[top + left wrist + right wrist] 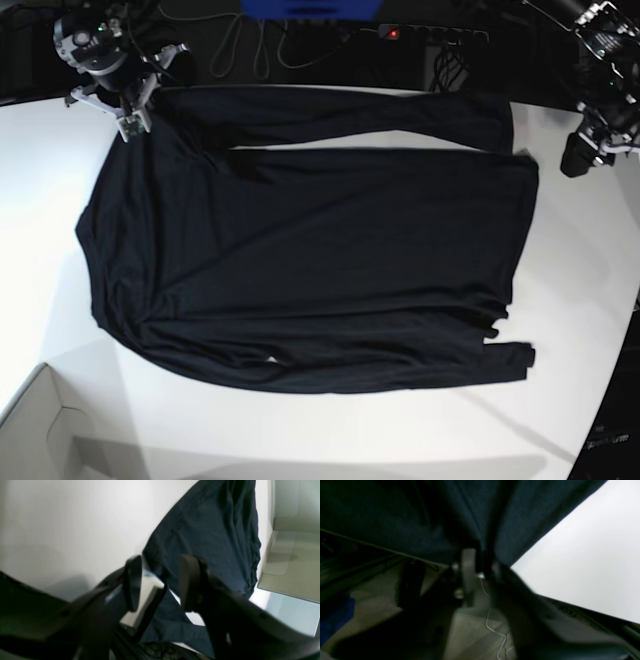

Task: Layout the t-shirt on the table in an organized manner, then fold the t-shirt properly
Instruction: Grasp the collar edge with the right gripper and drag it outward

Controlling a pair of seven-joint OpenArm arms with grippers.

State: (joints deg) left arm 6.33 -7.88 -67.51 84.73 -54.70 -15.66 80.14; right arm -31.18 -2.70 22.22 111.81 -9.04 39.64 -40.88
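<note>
One garment, the t-shirt (310, 270), lies spread nearly flat across the table (580, 300), both sleeves stretched along its edges. You should expect thin, limp cloth that slides and bunches, so pinch hems, cuffs or shoulder seams rather than mid-panel. Your right gripper (480, 565) sits against fabric at the shoulder corner; blur hides whether it pinches or has let go. Your left gripper (160, 585) hovers with jaws apart, hem just ahead, holding nothing.
</note>
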